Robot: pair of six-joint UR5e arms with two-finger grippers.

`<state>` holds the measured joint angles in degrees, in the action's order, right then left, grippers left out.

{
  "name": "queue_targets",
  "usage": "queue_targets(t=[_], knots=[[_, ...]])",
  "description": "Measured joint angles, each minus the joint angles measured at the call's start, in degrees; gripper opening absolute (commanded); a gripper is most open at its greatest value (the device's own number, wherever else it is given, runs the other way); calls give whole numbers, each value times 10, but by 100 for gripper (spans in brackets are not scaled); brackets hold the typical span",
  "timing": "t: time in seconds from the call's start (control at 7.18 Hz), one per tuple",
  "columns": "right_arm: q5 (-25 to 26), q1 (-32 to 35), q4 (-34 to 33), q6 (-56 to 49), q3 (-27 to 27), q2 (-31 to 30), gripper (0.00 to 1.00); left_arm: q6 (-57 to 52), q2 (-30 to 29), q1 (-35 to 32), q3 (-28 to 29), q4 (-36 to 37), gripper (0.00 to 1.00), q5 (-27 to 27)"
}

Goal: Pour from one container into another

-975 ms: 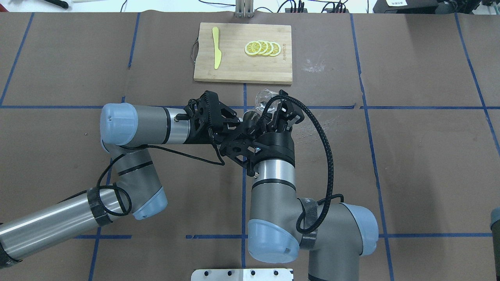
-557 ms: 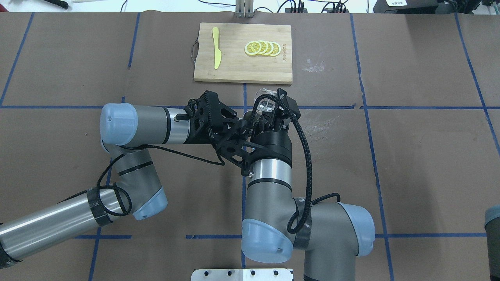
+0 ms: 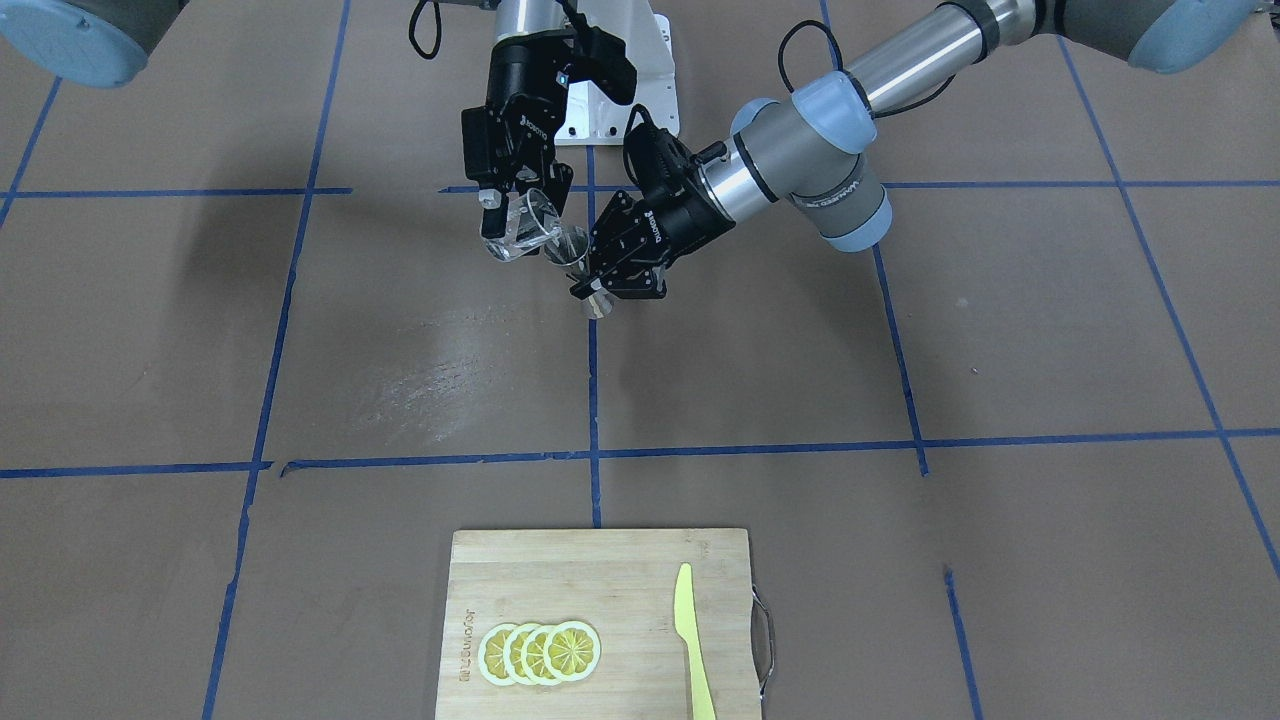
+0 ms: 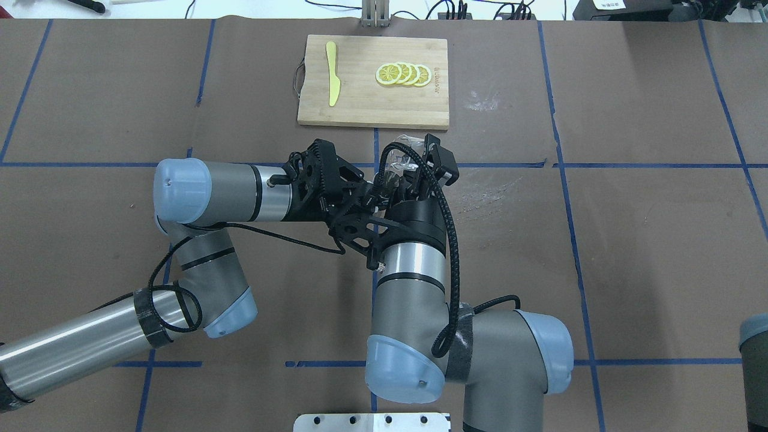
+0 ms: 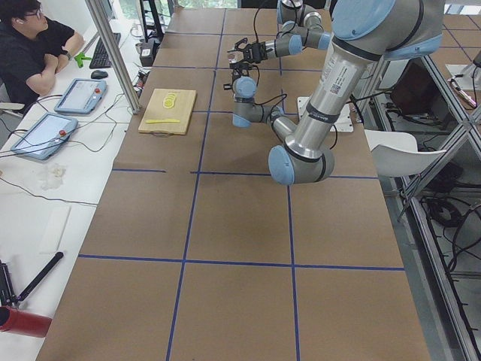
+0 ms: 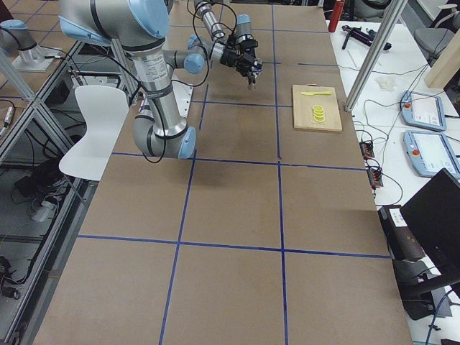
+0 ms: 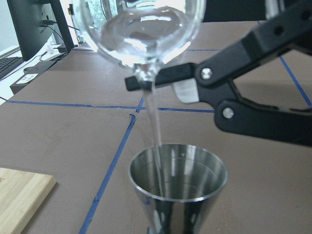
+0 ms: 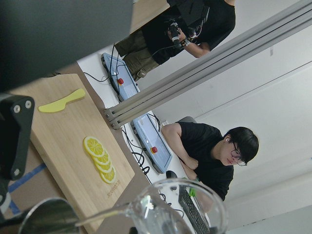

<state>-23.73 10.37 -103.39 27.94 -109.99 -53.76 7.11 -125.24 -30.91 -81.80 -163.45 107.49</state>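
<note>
— What has changed in the last second?

— My right gripper [image 3: 522, 205] has rolled its wrist. Its black cable [image 4: 449, 240], which bowed far out to the side a second ago, now hangs close along the forearm. The glass cup [image 7: 141, 34] was more upright then; now it leans steeply, with its lip over the jigger [image 7: 178, 170].

— Is anything coming out?

— Yes. A thin clear stream [image 7: 156, 122] falls from the lip into the jigger's upper cone.

— And your fingers?

— My right fingers are clamped on the cup's sides. My left gripper [image 3: 600, 280] is closed around the jigger's narrow waist and holds it upright. That arm has not shifted.

— Where is all this?

— Near the middle of the table, on my side of the cutting board [image 4: 360, 111]. The lemon slices [image 4: 403, 74] and the yellow knife [image 4: 332, 75] lie on the board as before.
</note>
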Motion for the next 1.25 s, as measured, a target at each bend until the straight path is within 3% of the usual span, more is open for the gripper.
queue_targets(t=[1.25], knots=[[6,1,-3,-26,-1,-4,0,0,0,0,0,0,0,0]])
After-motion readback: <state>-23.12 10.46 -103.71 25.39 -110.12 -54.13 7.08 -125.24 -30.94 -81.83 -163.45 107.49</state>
